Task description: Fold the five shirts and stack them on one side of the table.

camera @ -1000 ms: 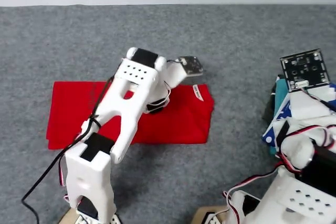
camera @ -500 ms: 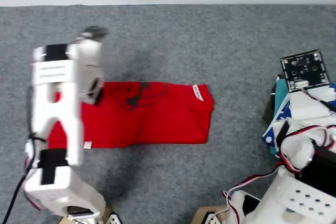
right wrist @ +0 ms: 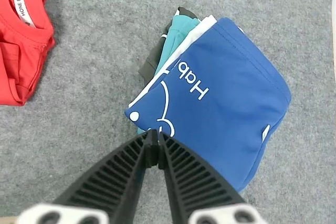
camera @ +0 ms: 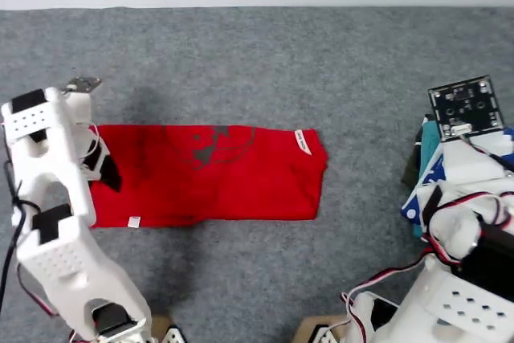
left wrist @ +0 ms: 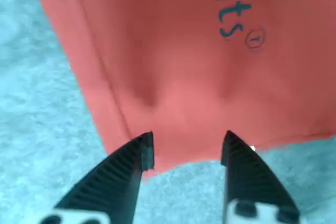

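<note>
A red shirt (camera: 217, 174) lies folded lengthwise in a long strip on the grey table, collar label toward the right. My left gripper (left wrist: 185, 149) hangs open over its left end (left wrist: 173, 66), fingertips astride the hem near the edge; in the high view the left gripper (camera: 103, 168) sits at the strip's left end. A stack of folded shirts with a blue one (right wrist: 220, 108) on top rests at the right side of the table (camera: 424, 182). My right gripper (right wrist: 153, 148) is shut, empty, high above the blue shirt's near edge.
Grey carpet-like surface (camera: 321, 70) stretches open behind and between the red shirt and the stack. The right arm's body (camera: 466, 230) covers much of the stack in the high view. The red shirt's collar corner (right wrist: 21, 40) reaches the right wrist view.
My left arm swung from above the shirt's middle-right to its left end and came down there. The shirt's printed front is uncovered. The right arm stayed still.
</note>
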Controlling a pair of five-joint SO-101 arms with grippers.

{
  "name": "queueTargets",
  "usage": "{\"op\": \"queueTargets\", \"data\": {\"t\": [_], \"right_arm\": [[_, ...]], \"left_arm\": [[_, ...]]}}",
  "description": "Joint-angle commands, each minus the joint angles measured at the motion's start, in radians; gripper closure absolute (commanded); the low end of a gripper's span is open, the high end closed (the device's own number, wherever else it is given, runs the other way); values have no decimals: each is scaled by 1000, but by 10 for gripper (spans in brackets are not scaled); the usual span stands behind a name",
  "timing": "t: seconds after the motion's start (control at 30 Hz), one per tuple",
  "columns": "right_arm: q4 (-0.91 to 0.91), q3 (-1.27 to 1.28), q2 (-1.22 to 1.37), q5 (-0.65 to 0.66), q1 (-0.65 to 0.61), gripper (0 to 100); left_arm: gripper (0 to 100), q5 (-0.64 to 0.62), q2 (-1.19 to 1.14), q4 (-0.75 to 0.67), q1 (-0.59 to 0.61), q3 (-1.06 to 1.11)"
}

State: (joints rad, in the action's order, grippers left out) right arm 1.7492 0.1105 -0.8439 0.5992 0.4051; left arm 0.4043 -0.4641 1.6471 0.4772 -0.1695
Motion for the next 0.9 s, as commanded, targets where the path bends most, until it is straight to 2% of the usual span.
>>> {"op": "queueTargets", "data": {"t": [0.0,0.4,0.67,0.87], "right_arm": [[21,-3,-12,11,13,988],[21,-3,-12,11,13,988],[18,-5,-12,12,13,988],[13,-6,-12,12,13,988]], "left_arm": [[779,11,-31,-9,14,-104],[780,26,-229,41,41,-331],[784,9,-365,37,21,-355],[854,-21,-462,34,20,-355]]}}
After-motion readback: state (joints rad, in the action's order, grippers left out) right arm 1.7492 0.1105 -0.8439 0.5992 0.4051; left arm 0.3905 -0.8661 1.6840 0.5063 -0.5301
